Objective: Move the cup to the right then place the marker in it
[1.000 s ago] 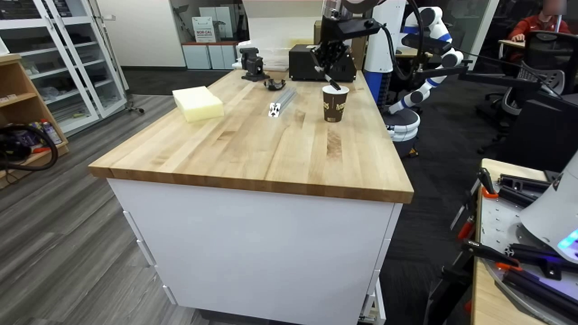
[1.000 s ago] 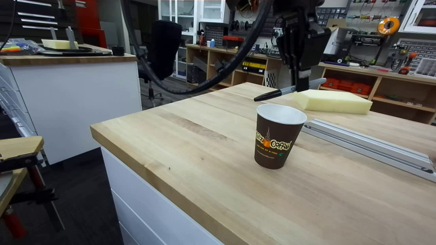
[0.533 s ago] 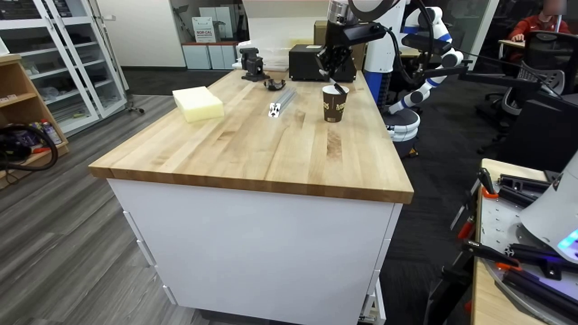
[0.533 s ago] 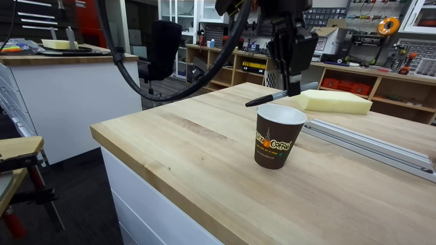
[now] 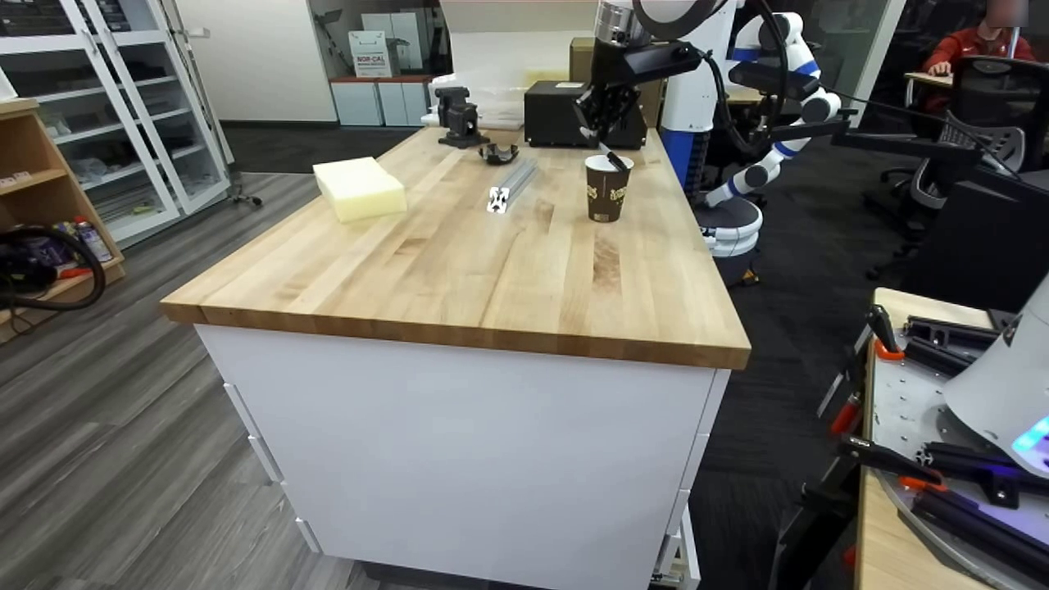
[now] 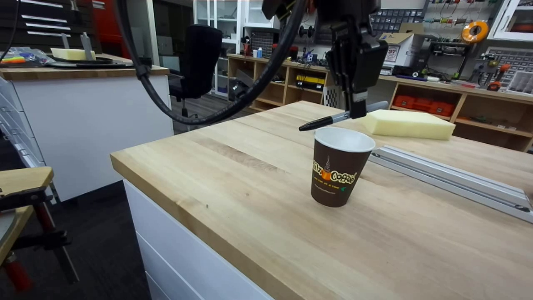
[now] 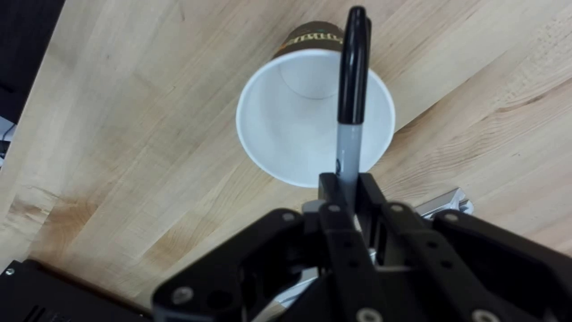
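Observation:
The dark brown cup (image 6: 336, 177) with a white rim stands upright on the wooden table in both exterior views, also here (image 5: 606, 198). In the wrist view I look down into the cup (image 7: 290, 129), and its visible inside is bare. My gripper (image 6: 358, 110) is shut on the marker (image 6: 320, 123), a grey pen with a black cap. The marker is tilted slightly, cap end lower, and is held just above the cup's rim. In the wrist view the marker (image 7: 353, 85) crosses over the cup's opening, its cap reaching past the rim. The gripper (image 7: 348, 183) grips its grey body.
A silver aluminium bar (image 6: 449, 179) lies near the cup. A yellow foam block (image 5: 361, 190) lies farther off on the wooden table (image 5: 459, 287). A black box (image 5: 586, 115), a small vise (image 5: 459, 119) and a dark curved part (image 5: 498, 153) stand at the table's far end.
Since one second ago the gripper has moved with the marker, leftward and slightly lower in an exterior view; over the last half second it is nearly still. The cup has not moved.

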